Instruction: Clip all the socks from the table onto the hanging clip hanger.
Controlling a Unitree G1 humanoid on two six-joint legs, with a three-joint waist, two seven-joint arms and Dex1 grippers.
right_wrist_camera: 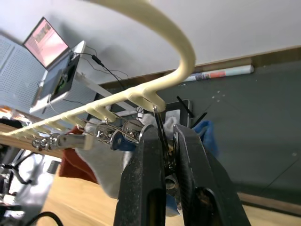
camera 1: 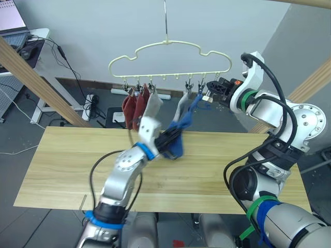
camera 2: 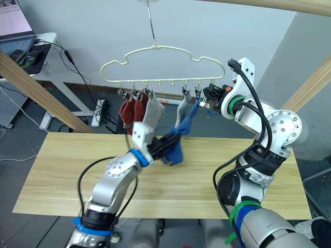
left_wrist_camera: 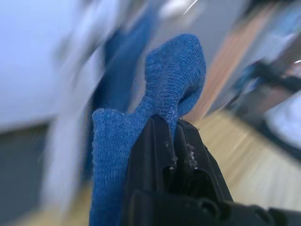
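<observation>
The left jaws (camera 1: pixel 173 143) are pinched on a blue sock (camera 1: pixel 178 139), held up in the air above the counter (camera 1: pixel 62 165) and just below the clip hanger (camera 1: pixel 170 49). In the left wrist view the knit fabric folds over the black fingers (left_wrist_camera: pixel 162 141), with the toe of the sock rising beyond the jaw tips.

The right jaws (right_wrist_camera: pixel 167 141) are pressed together on the endmost metal clip (right_wrist_camera: pixel 160 123), up at the right end of the hanger's row. From the head views these jaws sit just right of the second blue sock (camera 1: pixel 195 104), which already hangs from a clip near that end. That hung sock lies between the two sets of jaws, above and to the right of the left ones.

To the left of the left jaws, and higher, two rust red socks (camera 1: pixel 132 108) hang side by side at the left end of the row, with a light grey sock (camera 1: pixel 152 106) just beside them. Another light grey sock (camera 1: pixel 182 106) hangs directly above the left jaws, beside the hung blue one.

The hanger dangles from its long hook (camera 1: pixel 165 20), well above the far edge of the counter. Pale wooden poles (camera 1: pixel 41 85) slant past on both outer sides, well apart from either set of jaws. Below the left jaws the wood stretches wide to both sides.
</observation>
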